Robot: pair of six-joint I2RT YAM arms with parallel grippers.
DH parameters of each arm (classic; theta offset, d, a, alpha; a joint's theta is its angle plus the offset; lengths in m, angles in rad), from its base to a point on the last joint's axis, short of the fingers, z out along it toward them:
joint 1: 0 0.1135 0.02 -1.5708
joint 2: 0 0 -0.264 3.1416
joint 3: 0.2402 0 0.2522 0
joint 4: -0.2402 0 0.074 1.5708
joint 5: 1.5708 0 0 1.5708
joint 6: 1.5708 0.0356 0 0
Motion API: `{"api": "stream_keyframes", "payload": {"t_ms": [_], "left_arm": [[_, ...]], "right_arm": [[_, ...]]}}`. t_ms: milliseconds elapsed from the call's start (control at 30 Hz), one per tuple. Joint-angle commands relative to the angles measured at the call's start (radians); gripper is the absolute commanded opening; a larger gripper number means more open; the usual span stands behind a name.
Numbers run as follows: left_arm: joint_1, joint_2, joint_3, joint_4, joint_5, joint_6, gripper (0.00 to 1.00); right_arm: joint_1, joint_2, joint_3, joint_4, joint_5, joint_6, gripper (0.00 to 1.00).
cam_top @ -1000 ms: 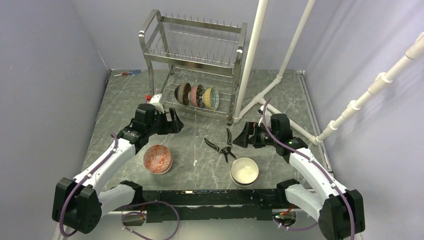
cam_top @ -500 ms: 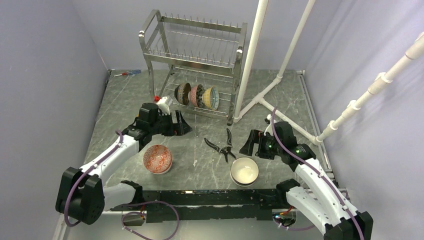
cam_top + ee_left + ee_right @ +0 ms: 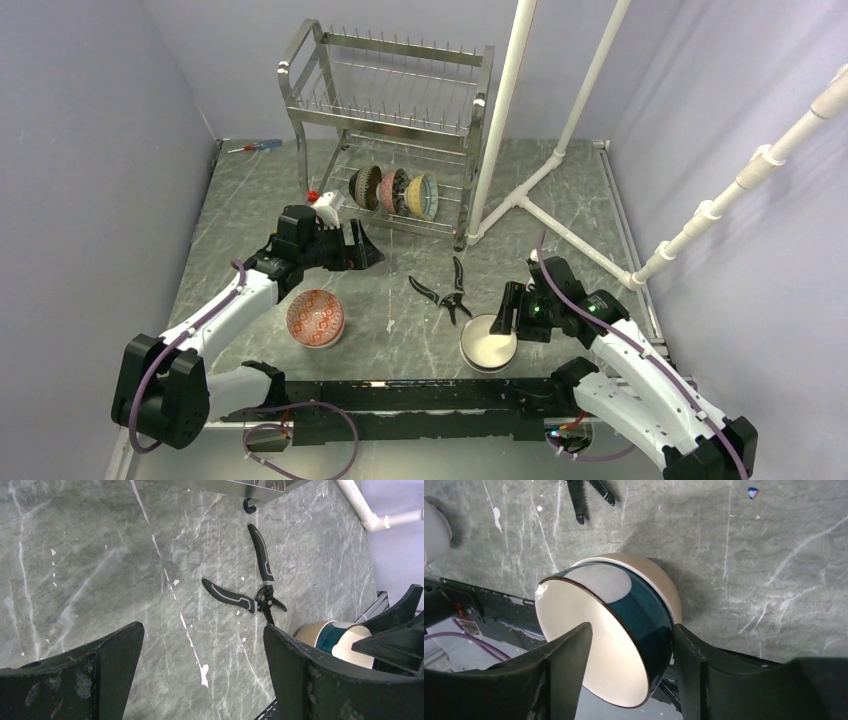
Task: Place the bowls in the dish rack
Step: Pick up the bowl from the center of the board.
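Right gripper (image 3: 631, 629) is spread wide over the wall of the teal bowl (image 3: 649, 610), with one finger inside and one outside (not closed on it). That bowl sits nested in a tan bowl (image 3: 664, 585) on the table (image 3: 250, 200) at the front edge, near the pliers (image 3: 447, 290). Left gripper (image 3: 202, 629) is also spread apart, over bare table and holding nothing. I see a red-patterned bowl (image 3: 316, 317) on the table front-left. Three bowls (image 3: 395, 190) stand on edge in the dish rack (image 3: 383, 123), lower tier.

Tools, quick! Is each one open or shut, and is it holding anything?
Left tool: open, holding nothing.
Right tool: open around the rim of the teal bowl, not gripping it.
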Motion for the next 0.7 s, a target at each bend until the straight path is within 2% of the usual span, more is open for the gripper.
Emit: {"api": "stream_keyframes", "payload": {"t_ms": [0, 100, 267, 400, 567, 667], "left_arm": [[0.001, -0.006, 0.034, 0.01, -0.002, 0.015, 0.94], [0.001, -0.009, 0.028, 0.011, -0.002, 0.014, 0.94], [0.001, -0.015, 0.024, 0.0, -0.013, 0.026, 0.94], [0.001, -0.02, 0.026, -0.016, -0.022, 0.034, 0.94], [0.001, -0.027, 0.021, -0.015, -0.022, 0.035, 0.94], [0.001, -0.024, 0.02, -0.012, -0.022, 0.034, 0.94]], "right_arm": [[0.01, -0.007, 0.01, -0.026, 0.017, 0.024, 0.58], [0.013, -0.002, 0.014, -0.039, 0.038, 0.015, 0.45], [0.016, 0.015, 0.016, -0.034, 0.055, 0.007, 0.35], [0.022, 0.034, 0.023, -0.032, 0.061, -0.013, 0.19], [0.025, 0.028, 0.037, -0.028, 0.069, -0.016, 0.11], [0.028, 0.019, 0.036, -0.023, 0.064, -0.021, 0.02]]}}
